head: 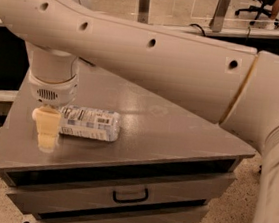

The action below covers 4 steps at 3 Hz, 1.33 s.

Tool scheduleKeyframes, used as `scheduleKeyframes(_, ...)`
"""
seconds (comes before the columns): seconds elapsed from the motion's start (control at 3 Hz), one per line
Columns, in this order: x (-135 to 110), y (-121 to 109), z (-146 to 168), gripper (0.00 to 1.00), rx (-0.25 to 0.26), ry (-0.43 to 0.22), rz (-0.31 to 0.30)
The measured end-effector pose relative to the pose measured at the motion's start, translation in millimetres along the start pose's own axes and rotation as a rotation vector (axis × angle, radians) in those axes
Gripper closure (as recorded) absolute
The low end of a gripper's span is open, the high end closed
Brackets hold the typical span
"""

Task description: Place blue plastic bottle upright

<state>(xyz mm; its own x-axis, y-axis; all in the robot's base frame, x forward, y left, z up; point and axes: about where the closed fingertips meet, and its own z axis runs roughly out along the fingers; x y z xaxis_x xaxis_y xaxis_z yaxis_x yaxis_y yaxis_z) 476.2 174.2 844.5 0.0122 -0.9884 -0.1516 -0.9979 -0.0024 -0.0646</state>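
The blue plastic bottle [92, 123] lies on its side on the grey cabinet top [172, 132], label facing up, long axis running left to right. My gripper [47, 132] hangs straight down from the thick white arm [136, 48] at the bottle's left end. It overlaps that end in view, with its tip close to the cabinet top. Whether it touches the bottle cannot be told, but it does not hold it yet. The bottle's left end is mostly hidden behind the gripper.
The cabinet has drawers below with a dark handle [130, 195] at the front. Its front edge runs just below the gripper. The arm's large forearm covers the upper and right part of the view. Desks and chairs stand far behind.
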Motion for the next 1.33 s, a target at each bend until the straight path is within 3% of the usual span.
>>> scheduleKeyframes(0.67, -1, -3, -5, 0.64, 0.007, 0.029, -0.015)
scheduleKeyframes(1.0, 5, -13, -22, 0.87, 0.002, -0.055, -0.03)
scheduleKeyframes(1.33, 19, -18, -55, 1.0, 0.012, -0.228, -0.056)
